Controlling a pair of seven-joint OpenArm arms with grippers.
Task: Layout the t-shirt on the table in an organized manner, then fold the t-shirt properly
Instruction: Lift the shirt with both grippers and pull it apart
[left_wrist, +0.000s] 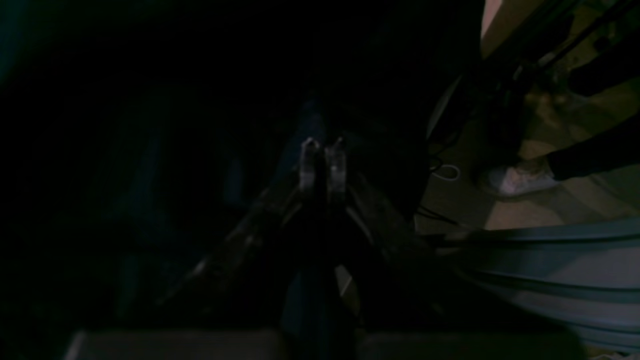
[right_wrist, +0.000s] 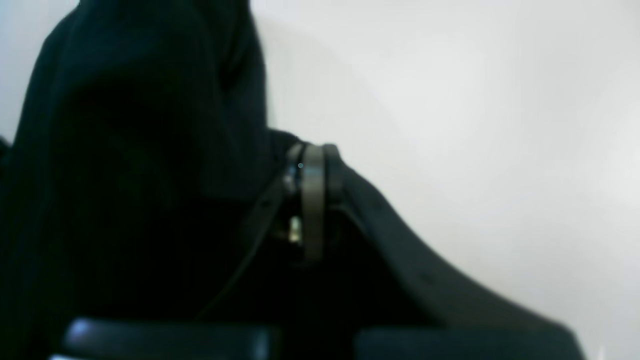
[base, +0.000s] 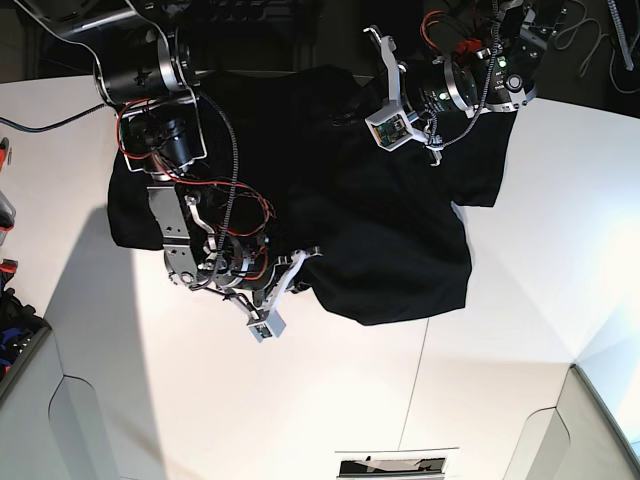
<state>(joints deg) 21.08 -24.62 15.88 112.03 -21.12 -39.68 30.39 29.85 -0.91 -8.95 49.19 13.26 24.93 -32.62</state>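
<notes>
Shirt (base: 380, 230): black, spread in a rumpled heap across the far half of the table (base: 500, 330), one sleeve reaching out on the base view's right, another bulge of cloth on its left. The near hem lies bunched and uneven. No print shows from here.

Table: white, wide, with a thin dark seam running from the shirt's near edge toward the front.

Left gripper (left_wrist: 322, 165): over the far edge of the shirt, on the base view's right. Its wrist view is very dark; the two pale fingertips (left_wrist: 309, 162) stand pressed together with black cloth all about them. Whether any cloth is caught between them cannot be told.

Right gripper (right_wrist: 312, 200): low over the shirt's near left part in the base view. Jaws closed flat against each other, a fold of black cloth rising just beside them on the left of the wrist view. White table fills the rest of that view. A hold on the cloth cannot be made out.

Also seen: a white shoe (left_wrist: 520, 180) on the floor beyond the table edge, in the left wrist view.
</notes>
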